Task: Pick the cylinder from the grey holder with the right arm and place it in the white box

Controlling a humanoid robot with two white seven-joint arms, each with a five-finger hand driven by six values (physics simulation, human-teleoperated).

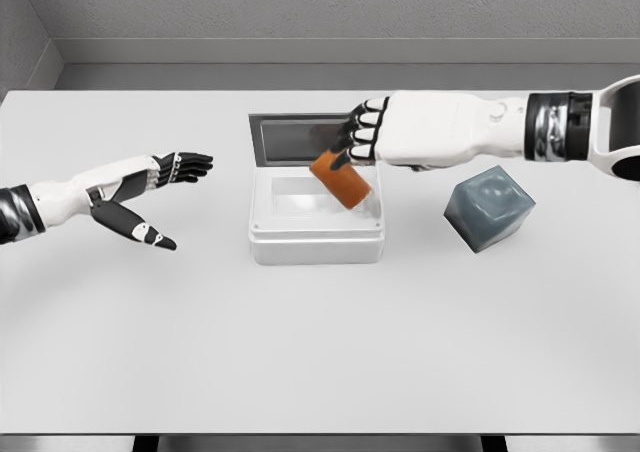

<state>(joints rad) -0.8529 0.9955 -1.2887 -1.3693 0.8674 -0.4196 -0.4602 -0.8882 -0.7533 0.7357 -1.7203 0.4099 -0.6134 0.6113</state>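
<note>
Holding the orange cylinder pinched in my right hand, I have it tilted over the open white box, clear of the grey holder. Only lowering and release remain; left hand idles unclenched.

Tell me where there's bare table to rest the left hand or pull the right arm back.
The front of the table, from the white box to the near edge, is bare. So is the strip between the open left hand and the box. It is crowded where the right hand holds the orange cylinder over the box, with the grey holder just right.
</note>
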